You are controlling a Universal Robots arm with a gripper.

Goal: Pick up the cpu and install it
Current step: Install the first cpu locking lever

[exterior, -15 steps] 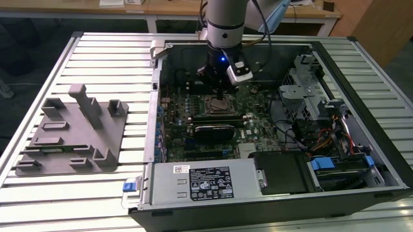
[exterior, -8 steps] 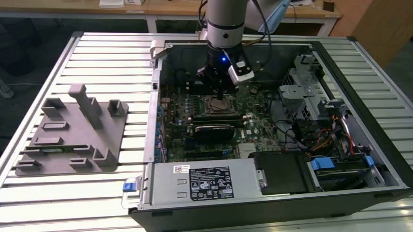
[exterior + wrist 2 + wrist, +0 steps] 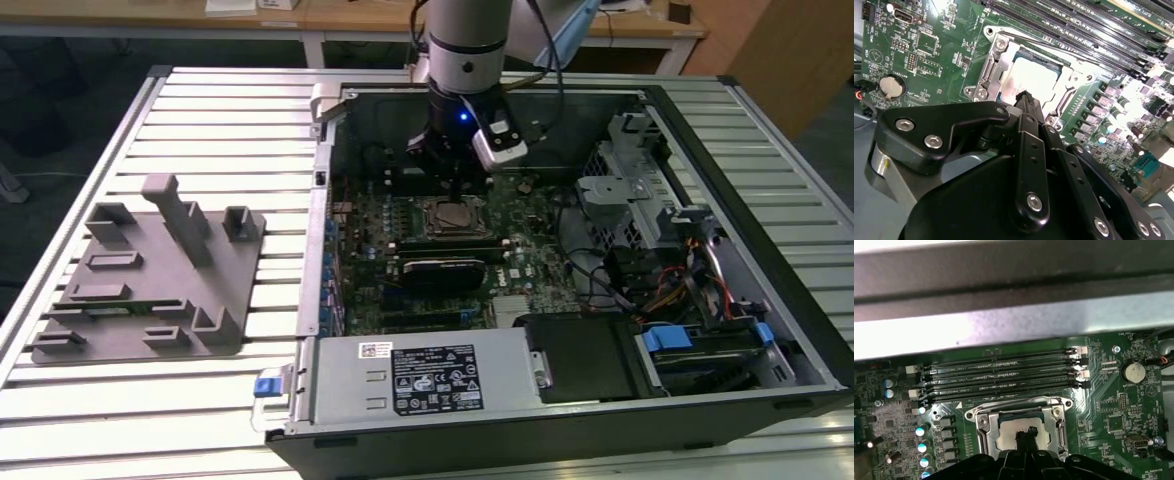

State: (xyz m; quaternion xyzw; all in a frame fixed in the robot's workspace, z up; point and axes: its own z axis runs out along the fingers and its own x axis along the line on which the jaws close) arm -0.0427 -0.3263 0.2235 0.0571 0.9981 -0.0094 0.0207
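Inside the open computer case [image 3: 400,100], on the green motherboard [image 3: 934,45], you find the cpu [image 3: 1031,80] lying flat in its socket frame [image 3: 981,420], a bright metal bracket with screw heads at its corners. The gripper [image 3: 1026,97] hangs directly over the chip; its black fingertips appear drawn close together at the lid's near edge, with nothing visibly clamped between them, and whether they touch the lid you cannot tell.

Judge the chip as light, rigid and slick: a smooth silver-grey lid on a thin darker rim, probably fragile on its underside. Hold it by two opposite edges, never across the face.

Parallel memory slots [image 3: 1004,372] run beside the socket. Well left of the case in the exterior view, a grey plastic fixture [image 3: 147,290] sits on the slatted table [image 3: 200,120].
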